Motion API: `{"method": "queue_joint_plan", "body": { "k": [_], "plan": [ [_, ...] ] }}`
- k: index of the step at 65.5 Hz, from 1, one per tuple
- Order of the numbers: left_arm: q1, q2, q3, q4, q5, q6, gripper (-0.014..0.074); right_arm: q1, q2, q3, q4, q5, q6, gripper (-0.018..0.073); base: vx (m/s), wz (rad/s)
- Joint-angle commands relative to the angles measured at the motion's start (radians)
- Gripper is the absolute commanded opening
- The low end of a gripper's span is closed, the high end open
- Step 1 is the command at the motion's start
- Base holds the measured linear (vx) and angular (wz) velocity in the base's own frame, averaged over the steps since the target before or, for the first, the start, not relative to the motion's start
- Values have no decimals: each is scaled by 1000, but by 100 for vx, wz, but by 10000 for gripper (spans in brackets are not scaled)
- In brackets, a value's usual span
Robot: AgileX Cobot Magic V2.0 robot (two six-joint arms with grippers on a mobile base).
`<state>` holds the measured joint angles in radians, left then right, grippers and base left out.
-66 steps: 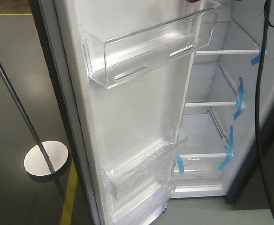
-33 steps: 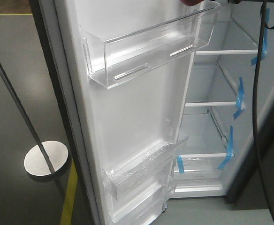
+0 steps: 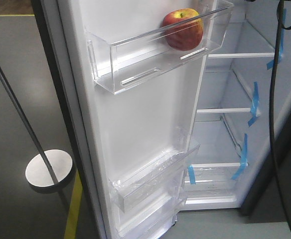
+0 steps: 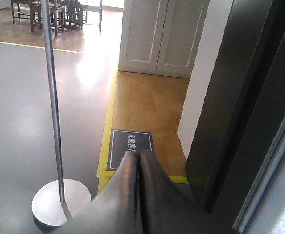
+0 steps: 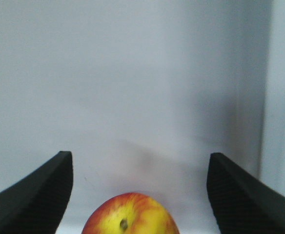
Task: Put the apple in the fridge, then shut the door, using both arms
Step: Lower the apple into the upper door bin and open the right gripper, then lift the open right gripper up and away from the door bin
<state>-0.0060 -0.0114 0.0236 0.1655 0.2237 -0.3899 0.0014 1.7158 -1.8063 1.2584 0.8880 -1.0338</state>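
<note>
The red apple [image 3: 183, 29] with a yellow patch at its stem sits in the upper clear bin [image 3: 150, 50] on the white inner face of the open door [image 3: 145, 119]. It also shows in the right wrist view [image 5: 130, 214], low between the wide-apart fingers [image 5: 40, 190]. My right gripper [image 5: 138, 161] is open and empty, facing the white door lining. My left gripper [image 4: 136, 156] is shut and empty, beside the dark grey outer face of the door [image 4: 240, 107]. The fridge [image 3: 240, 104] stands open, with white shelves and blue tape strips.
A metal pole on a round silver base [image 3: 48, 169] stands left of the door, also in the left wrist view [image 4: 59, 200]. A yellow floor line [image 3: 74, 204] runs by it. A black cable [image 3: 274, 124] hangs at the right. Lower door bins [image 3: 155, 174] are wrapped in plastic.
The apple has dropped from the top edge of view into the upper door bin; before, only a red sliver showed above the bin.
</note>
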Motion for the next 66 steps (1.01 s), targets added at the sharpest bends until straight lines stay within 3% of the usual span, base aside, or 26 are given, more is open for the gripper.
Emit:
{"method": "queue_joint_plan", "body": {
  "k": [1, 11, 22, 30, 41, 57, 66],
  "plan": [
    [-4, -14, -17, 2, -70, -7, -6, -1, -73, -31, 60, -25, -8, 505, 0, 0],
    [-4, -14, -17, 2, -70, -7, -6, -1, -155, -31, 53, 11, -8, 322, 0, 0],
    [-4, -14, -17, 2, -70, -7, -6, -1, -252, -31, -14, 104, 4, -17, 0, 0],
    [-4, -14, -17, 2, -70, -7, -6, -1, -322, -19, -93, 185, 61, -3, 0, 0],
    [-4, -14, -17, 2, -70, -7, -6, -1, -458, 132, -103, 114, 67, -3, 0, 0],
    [-4, -14, -17, 2, -87, -7, -6, -1, -749, 572, -108, 10, 12, -3, 0, 0],
    [-4, -14, -17, -7, -160, -25, -6, -1, -923, 822, -162, -88, -5, -3, 0, 0]
  ]
}}
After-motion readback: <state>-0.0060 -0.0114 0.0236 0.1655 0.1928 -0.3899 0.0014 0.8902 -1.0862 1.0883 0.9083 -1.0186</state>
